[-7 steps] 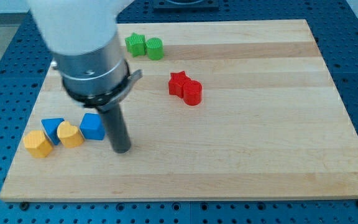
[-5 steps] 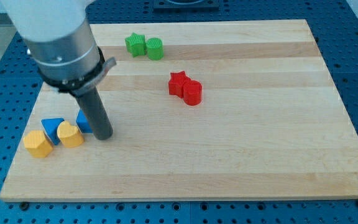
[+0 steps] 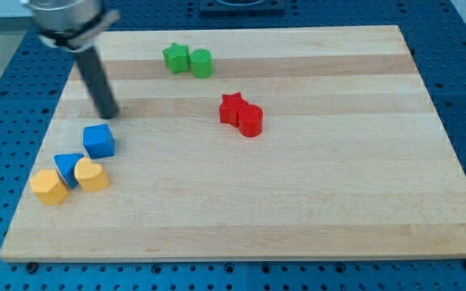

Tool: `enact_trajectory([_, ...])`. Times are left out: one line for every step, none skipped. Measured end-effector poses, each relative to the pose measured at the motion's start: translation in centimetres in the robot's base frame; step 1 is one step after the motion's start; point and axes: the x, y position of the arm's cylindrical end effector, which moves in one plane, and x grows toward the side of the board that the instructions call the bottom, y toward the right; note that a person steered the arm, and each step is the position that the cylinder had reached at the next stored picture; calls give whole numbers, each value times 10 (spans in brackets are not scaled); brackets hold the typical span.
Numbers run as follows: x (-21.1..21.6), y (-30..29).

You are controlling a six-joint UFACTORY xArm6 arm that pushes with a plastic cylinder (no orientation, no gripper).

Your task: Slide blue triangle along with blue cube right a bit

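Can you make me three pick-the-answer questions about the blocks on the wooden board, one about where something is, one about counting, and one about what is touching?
1. Where is my tip compared with the blue cube?
A. Toward the view's top of it
B. Toward the view's bottom of it
C. Far to the view's right of it

2. How many yellow blocks are on the board?
A. One
B. Two
C. Four

3. What is the blue triangle doing?
A. Sitting alone at the view's right
B. Stacked on the red star
C. Sitting between the two yellow blocks, close against them

Answers:
1. A, the rod's end rests just above the cube in the view.
2. B, one yellow block lies left of the triangle, another yellow block right of it.
3. C, the yellow blocks flank it on both sides.
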Motion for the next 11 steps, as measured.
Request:
enact_trajectory([33,-60])
enact_trajectory([58,-62])
enact_trajectory([102,-62])
enact_trajectory([131,-61])
enact_trajectory([133,-43])
enact_trajectory([133,-8])
enact_trajectory([129,22])
enact_trajectory([111,23])
enact_trajectory([88,-7])
enact_trajectory([90,-20])
enact_trajectory([116,-20])
